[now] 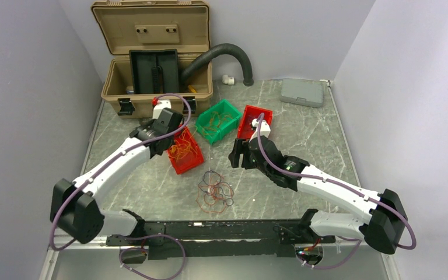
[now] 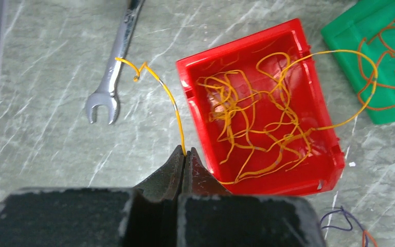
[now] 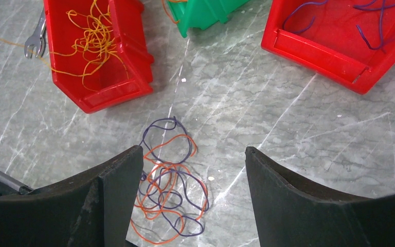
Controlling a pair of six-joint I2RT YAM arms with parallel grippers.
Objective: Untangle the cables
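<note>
While left gripper [image 2: 185, 153] pinches a yellow cable [image 2: 177, 109] | right gripper [image 3: 194, 152] gapes | purple-orange cables [image 3: 167, 181] loosely looped

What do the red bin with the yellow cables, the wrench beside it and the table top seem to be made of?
Red bin: probably moulded plastic; glossy, evenly coloured walls with a thick rim.
Wrench: metal, likely polished steel; silvery with bright reflections.
Table top: looks like grey-green marble with white veins, though it could be a printed laminate.
</note>
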